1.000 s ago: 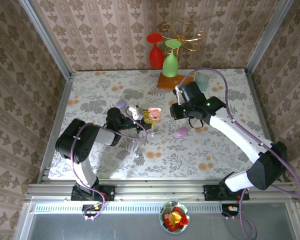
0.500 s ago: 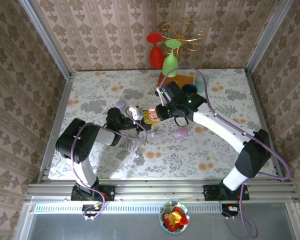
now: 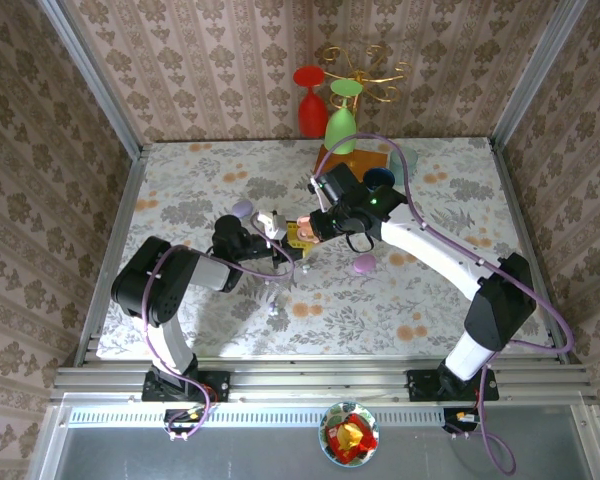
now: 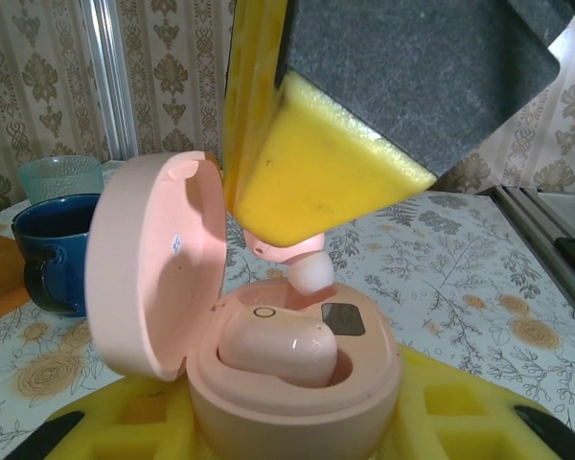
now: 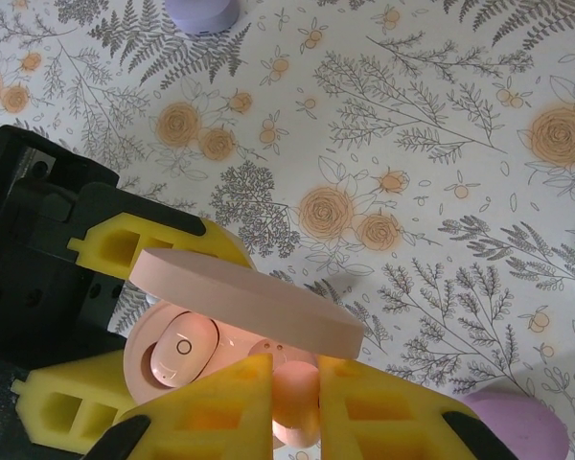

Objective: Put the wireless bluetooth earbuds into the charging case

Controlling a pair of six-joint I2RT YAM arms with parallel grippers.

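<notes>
The pink charging case sits between the yellow pads of my left gripper, which is shut on it. Its lid stands open to the left. One pink earbud lies seated in the case. My right gripper is shut on a second pink earbud. From the left wrist, that earbud hangs tip down just above the case's open slot, under a yellow pad. From above, the two grippers meet at the case mid-table.
A purple case lies just right of the grippers, another to the left. A blue mug, a teal cup, and red and green glasses stand at the back.
My right arm has swung left from the table's middle right, bringing its earbud over the open case. The left arm and the case have stayed put.
</notes>
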